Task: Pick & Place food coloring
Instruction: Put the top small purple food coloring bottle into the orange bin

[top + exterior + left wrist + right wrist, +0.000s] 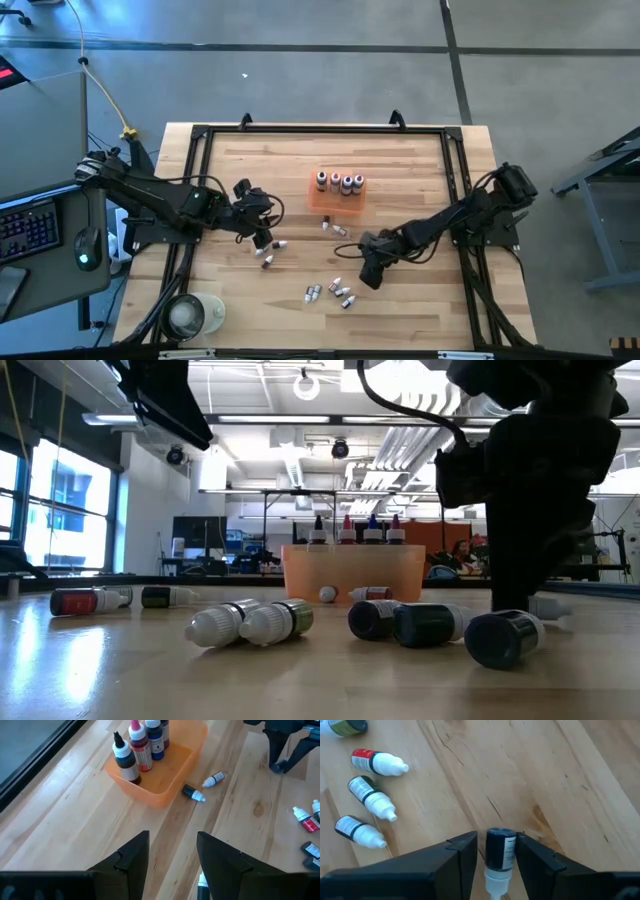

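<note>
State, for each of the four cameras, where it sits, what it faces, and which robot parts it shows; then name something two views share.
High: overhead, facing down on the table; both arms.
Low: at tabletop height, facing the tray and room; the arms from below.
Left wrist: behind the open left gripper, facing the tray.
Right wrist: behind the right gripper around a bottle.
Shared: the tray holding four bottles.

Orange tray sits mid-table with four capped dropper bottles upright inside. More bottles lie on their sides up front. A dark gripper looms right, possibly touching one dark bottle.
</note>
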Tool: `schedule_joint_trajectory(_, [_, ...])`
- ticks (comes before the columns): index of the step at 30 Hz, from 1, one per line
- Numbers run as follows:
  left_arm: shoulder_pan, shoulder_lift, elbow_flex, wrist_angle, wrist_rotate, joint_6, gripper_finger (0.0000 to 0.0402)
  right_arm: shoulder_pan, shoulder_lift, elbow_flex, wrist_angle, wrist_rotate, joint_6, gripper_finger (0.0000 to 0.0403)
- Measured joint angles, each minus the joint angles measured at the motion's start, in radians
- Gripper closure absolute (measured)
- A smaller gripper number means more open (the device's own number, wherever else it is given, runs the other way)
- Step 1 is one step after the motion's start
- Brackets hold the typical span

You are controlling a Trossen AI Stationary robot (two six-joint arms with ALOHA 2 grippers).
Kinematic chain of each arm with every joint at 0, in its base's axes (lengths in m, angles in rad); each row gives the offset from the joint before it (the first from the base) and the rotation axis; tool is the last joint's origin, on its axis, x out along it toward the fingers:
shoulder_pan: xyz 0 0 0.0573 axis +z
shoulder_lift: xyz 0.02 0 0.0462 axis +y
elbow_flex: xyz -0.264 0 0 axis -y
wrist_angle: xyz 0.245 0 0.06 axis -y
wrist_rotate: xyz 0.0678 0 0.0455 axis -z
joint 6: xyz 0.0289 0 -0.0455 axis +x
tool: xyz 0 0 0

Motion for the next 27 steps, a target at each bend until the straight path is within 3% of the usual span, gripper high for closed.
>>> schedule_joint_trajectory(4, [0.0,0.0,0.0,0.0,0.0,0.0,0.0238,-0.004,0.001,-0.001,-0.017,0.016,-0.014,0.0294])
schedule_joint_trajectory(11, [0.0,0.0,0.0,0.0,0.0,0.0,0.0238,-0.04,-0.014,-0.006,0.067,-0.057,-0.075,0.0346])
schedule_joint_trajectory(17, [0.0,0.0,0.0,0.003,0.0,0.0,0.0238,-0.112,-0.083,-0.008,0.248,-0.055,-0.231,0.0343])
schedule_joint_trajectory(23, [0.0,0.0,0.0,0.035,-0.001,-0.001,0.0238,-0.232,-0.217,-0.007,0.388,0.094,-0.515,0.034])
schedule_joint_trajectory(27, [0.0,0.0,0.0,0.037,0.002,-0.001,0.0238,-0.311,-0.302,-0.005,0.344,0.243,-0.759,0.0341])
